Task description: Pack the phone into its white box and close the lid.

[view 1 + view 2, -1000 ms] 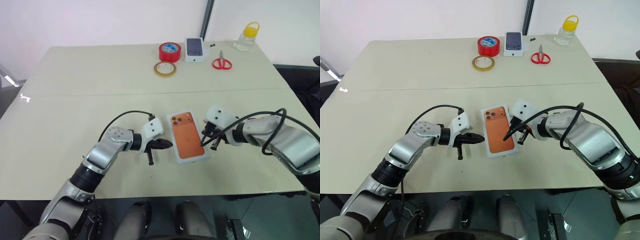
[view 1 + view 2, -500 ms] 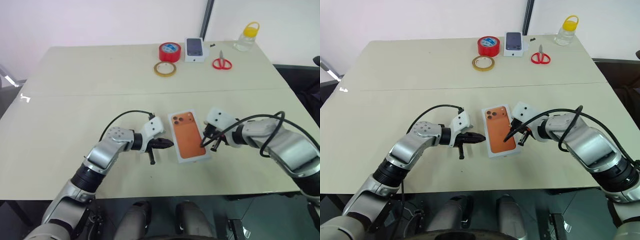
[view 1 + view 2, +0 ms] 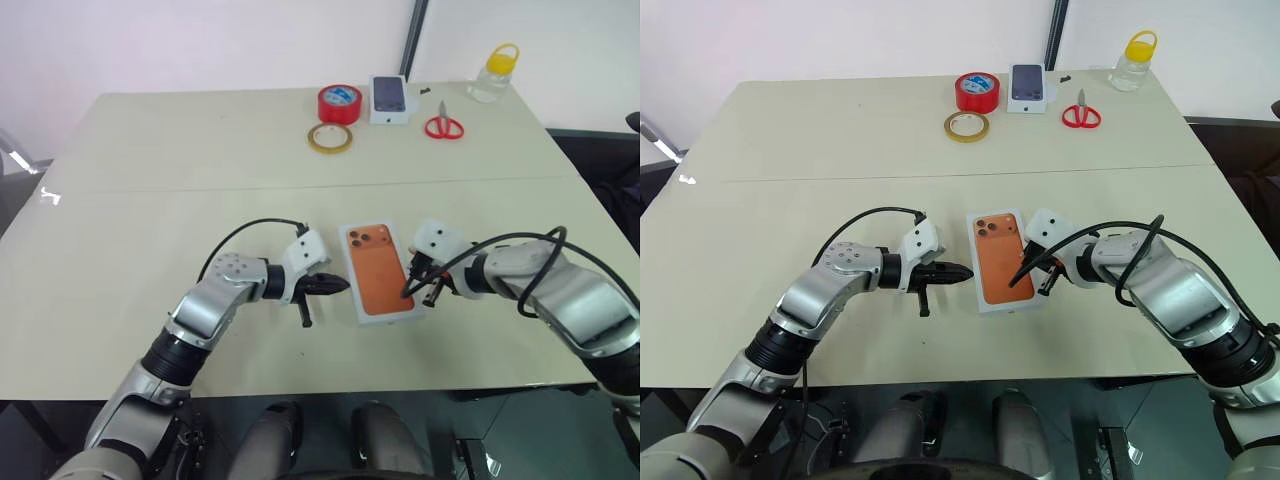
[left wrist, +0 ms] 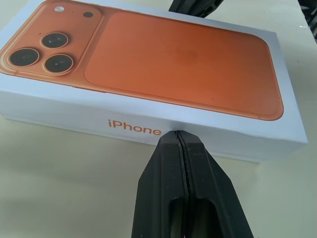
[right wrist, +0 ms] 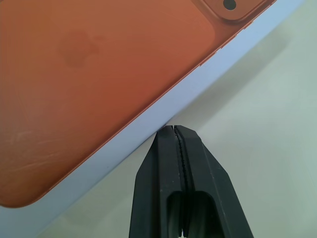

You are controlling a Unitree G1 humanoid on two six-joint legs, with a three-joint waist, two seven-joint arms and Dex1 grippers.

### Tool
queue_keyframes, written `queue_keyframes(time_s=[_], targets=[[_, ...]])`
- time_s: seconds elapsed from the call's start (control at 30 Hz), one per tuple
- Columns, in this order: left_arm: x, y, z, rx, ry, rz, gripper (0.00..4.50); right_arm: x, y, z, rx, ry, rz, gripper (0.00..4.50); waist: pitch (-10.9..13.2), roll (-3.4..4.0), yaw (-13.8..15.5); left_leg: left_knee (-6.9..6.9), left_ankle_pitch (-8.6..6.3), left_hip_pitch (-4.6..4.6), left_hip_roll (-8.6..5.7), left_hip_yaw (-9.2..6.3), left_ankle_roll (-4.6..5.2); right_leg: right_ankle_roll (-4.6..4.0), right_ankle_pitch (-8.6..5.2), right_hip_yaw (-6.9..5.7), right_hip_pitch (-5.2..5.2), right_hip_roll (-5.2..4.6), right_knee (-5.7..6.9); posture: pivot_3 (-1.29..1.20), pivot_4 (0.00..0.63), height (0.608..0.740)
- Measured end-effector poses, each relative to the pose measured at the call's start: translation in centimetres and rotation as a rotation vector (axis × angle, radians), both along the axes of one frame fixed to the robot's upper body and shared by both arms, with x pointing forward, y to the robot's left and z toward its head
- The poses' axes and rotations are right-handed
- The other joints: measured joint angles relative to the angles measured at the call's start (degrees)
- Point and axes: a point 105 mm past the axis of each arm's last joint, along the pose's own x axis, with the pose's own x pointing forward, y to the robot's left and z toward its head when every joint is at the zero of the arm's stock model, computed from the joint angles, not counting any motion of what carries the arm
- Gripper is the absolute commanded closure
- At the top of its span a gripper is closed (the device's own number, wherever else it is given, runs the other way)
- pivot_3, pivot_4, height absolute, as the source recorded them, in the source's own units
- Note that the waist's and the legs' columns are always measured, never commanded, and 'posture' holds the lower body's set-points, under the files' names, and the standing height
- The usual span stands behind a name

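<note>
Two shut hands flank lid [image 3: 381,273] long edges, L [image 3: 344,285] & R [image 3: 408,290]

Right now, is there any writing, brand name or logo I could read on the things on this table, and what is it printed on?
"iPhone", in orange letters: on the white side wall of the closed box with the orange phone picture on top.
Apple logo, faint, no letters: on that orange picture.
Small white box at the far edge: nothing readable.

One word readable: "iPhone"
It stands in orange letters on the long side wall of the white rectangular cardboard box [image 4: 148,116], whose top carries an orange phone-back picture and a faint apple logo.
</note>
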Motion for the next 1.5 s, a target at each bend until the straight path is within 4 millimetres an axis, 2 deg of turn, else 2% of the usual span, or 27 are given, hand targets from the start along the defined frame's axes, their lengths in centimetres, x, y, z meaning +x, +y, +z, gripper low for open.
queue_keyframes(time_s=[0.13, 0.37, 0.43, 0.53, 0.63, 0.7, 0.87, 0.93, 1.07, 1.33, 1.5], targets=[[0.1, 0.1, 0.1, -0.003, -0.002, 0.006, 4.5, 0.0, -0.3, 0.6, 0.006, -0.012, 0.009, 4.49, 0.0, 0.0, 0.0, 0.0, 0.0, 0.0, 0.0, 0.0, 0.0, 0.0, 0.0, 0.0, 0.0, 0.0, 0.0, 0.0, 0.15, 0.74], [0.9, 1.5, 0.6, -0.032, -0.009, 0.069, 4.5, 0.2, -3.4, 2.5, -0.006, -0.068, -0.008, 4.49, 0.0, 0.0, 0.0, -0.02, 0.0, 0.0, 0.01, 0.0, 0.0, 0.0, 0.0, -0.01, 0.0, 0.01, 0.0, 0.0, 0.15, 0.74], [1.1, 2.2, 0.7, -0.045, -0.006, 0.099, 4.5, -0.2, -3.6, 3.2, 0.012, -0.087, 0.023, 4.49, 0.0, 0.0, 0.0, -0.01, -0.01, 0.01, 0.01, 0.01, 0.01, 0.0, 0.0, -0.01, 0.01, 0.02, 0.0, 0.0, 0.15, 0.74], [1.6, 2.1, 1.2, -0.086, -0.005, 0.125, 4.5, -1.2, -2.9, 3.5, 0.067, -0.078, 0.092, 4.49, 0.0, -0.01, 0.1, 0.0, -0.01, 0.01, 0.01, 0.0, 0.01, 0.0, 0.0, -0.02, 0.04, 0.01, 0.0, 0.0, 0.15, 0.74], [2.8, 0.9, 2.3, -0.136, -0.024, 0.156, 4.5, -3.1, -0.4, 3.3, 0.149, -0.037, 0.203, 4.49, 0.0, -0.08, 0.2, 0.06, 0.0, 0.01, 0.01, 0.0, 0.01, 0.01, 0.0, -0.04, 0.08, 0.01, 0.0, 0.0, 0.15, 0.74], [3.3, 0.2, 2.8, -0.145, -0.049, 0.162, 4.5, -3.8, 0.4, 2.7, 0.164, -0.013, 0.231, 4.49, 0.0, -0.1, 0.2, 0.05, 0.0, 0.01, -0.01, 0.0, 0.0, 0.01, 0.0, -0.04, 0.08, -0.01, -0.01, 0.0, 0.15, 0.74], [3.4, -1.9, 1.0, -0.096, -0.026, 0.15, 4.5, -4.5, 1.2, 0.7, 0.176, 0.042, 0.203, 4.49, 0.0, -0.11, 0.0, 0.04, 0.01, 0.03, 0.0, 0.0, -0.01, 0.01, 0.0, -0.03, 0.05, 0.01, 0.02, 0.0, 0.15, 0.74], [3.3, -2.0, 0.6, -0.058, -0.04, 0.134, 4.5, -4.6, 1.1, 0.2, 0.167, 0.056, 0.186, 4.49, 0.0, -0.11, 0.0, 0.04, 0.01, 0.03, 0.0, 0.0, -0.03, 0.01, 0.0, -0.02, 0.06, 0.01, 0.03, 0.0, 0.15, 0.74], [2.7, -2.1, 0.3, 0.001, -0.078, 0.078, 4.5, -4.6, 0.9, -0.7, 0.146, 0.071, 0.149, 4.49, 0.0, -0.1, 0.1, 0.04, 0.01, 0.08, 0.0, -0.01, -0.02, 0.01, 0.0, -0.02, 0.12, 0.0, 0.02, 0.0, 0.15, 0.74], [2.5, -1.8, 0.2, -0.003, -0.08, 0.087, 4.5, -4.5, 0.9, -0.6, 0.145, 0.057, 0.151, 4.49, 0.0, -0.13, 0.0, 0.04, 0.01, 0.1, 0.0, -0.02, -0.02, 0.01, 0.0, -0.03, 0.14, 0.01, 0.02, 0.0, 0.15, 0.74], [2.0, 1.6, -0.2, -0.019, -0.056, 0.166, 4.5, -1.7, 0.4, 2.0, 0.236, -0.158, 0.107, 4.49, 0.0, -0.11, -0.5, 0.0, 0.03, 0.15, 0.05, -0.01, -0.06, 0.01, 0.01, 0.02, 0.09, 0.07, 0.11, 0.0, 0.15, 0.74]])
